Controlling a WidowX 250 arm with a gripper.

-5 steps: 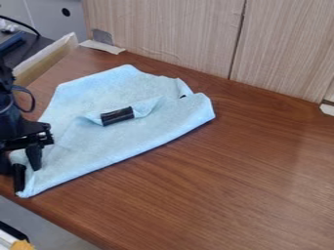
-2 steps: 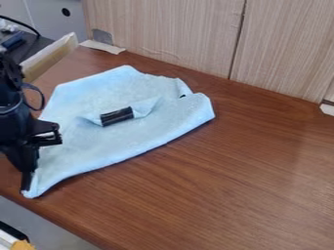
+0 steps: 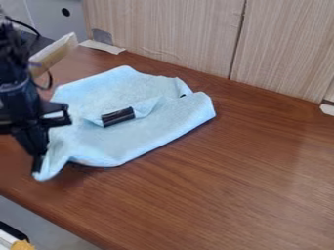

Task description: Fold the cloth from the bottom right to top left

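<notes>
Pinching — 1 pincer (image 3: 38, 163) | 1 blue cloth (image 3: 140, 134), 1 corner (image 3: 46, 174) held | 1 brown table (image 3: 228, 185)

The cloth (image 3: 140, 134) lies on the table (image 3: 241, 180) before the wall (image 3: 176, 34).

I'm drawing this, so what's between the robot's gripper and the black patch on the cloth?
Just light blue cloth lies between the gripper and the black patch. The camera view shows it.

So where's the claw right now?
In the camera view, the claw is at the lower left, at the near-left corner of the blue cloth, close to the table's front edge.
</notes>
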